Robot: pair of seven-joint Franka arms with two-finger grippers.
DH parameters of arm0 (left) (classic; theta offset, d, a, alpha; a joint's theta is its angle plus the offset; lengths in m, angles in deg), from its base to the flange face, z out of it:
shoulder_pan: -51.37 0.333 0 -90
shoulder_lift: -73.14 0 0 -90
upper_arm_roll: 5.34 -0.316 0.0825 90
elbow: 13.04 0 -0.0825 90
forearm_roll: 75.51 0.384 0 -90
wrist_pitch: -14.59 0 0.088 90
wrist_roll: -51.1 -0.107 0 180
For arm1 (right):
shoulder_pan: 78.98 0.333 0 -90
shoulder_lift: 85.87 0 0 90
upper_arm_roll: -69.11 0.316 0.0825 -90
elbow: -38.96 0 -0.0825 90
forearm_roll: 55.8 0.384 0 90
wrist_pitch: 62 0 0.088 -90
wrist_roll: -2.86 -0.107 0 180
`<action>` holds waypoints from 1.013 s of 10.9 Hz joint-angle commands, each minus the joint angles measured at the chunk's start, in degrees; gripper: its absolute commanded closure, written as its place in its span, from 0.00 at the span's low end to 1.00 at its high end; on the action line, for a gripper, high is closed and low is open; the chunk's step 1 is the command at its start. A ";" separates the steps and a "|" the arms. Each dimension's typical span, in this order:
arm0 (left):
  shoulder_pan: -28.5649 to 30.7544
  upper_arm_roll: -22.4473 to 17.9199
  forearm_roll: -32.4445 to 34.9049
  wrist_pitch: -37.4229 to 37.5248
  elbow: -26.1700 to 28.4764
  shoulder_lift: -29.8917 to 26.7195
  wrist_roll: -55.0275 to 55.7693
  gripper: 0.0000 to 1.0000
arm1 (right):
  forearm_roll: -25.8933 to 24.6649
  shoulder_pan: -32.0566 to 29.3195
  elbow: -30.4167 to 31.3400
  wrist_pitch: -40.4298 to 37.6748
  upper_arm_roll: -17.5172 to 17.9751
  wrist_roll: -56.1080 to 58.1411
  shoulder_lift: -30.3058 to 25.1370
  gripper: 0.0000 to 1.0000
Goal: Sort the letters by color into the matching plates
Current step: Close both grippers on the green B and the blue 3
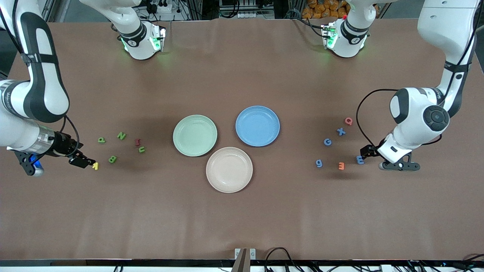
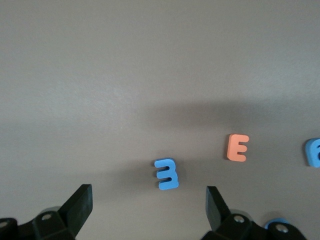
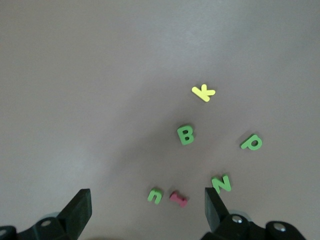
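Four green letters lie toward the right arm's end: P (image 1: 101,140), N (image 1: 121,135), u (image 1: 141,149) and B (image 1: 112,159); the right wrist view shows B (image 3: 185,135) and u (image 3: 155,195). My right gripper (image 1: 81,161) (image 3: 148,210) hangs open and empty over the table beside them. Blue letters X (image 1: 341,131), G (image 1: 327,142), g (image 1: 319,163) and E (image 1: 360,159) lie toward the left arm's end. My left gripper (image 1: 368,151) (image 2: 149,207) is open and empty over the table by the blue E (image 2: 166,174). The green plate (image 1: 195,135) and blue plate (image 1: 257,125) sit mid-table, both empty.
A beige-pink plate (image 1: 229,169) sits nearer the front camera than the other two. A yellow K (image 1: 95,166) and a dark red letter (image 1: 137,142) lie among the green ones. A pink Q (image 1: 348,121) and an orange E (image 1: 341,165) lie among the blue ones.
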 commanded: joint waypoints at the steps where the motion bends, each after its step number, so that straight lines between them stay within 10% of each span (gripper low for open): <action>1: 0.08 0.16 1.21 -3.33 1.86 1.15 0.67 0.00 | 1.17 -0.30 2.70 5.68 -0.58 -6.62 2.03 0.00; 11: -0.01 0.07 1.21 -10.26 1.77 6.69 0.77 0.14 | 0.11 1.28 5.60 19.48 -1.46 -13.25 11.97 0.00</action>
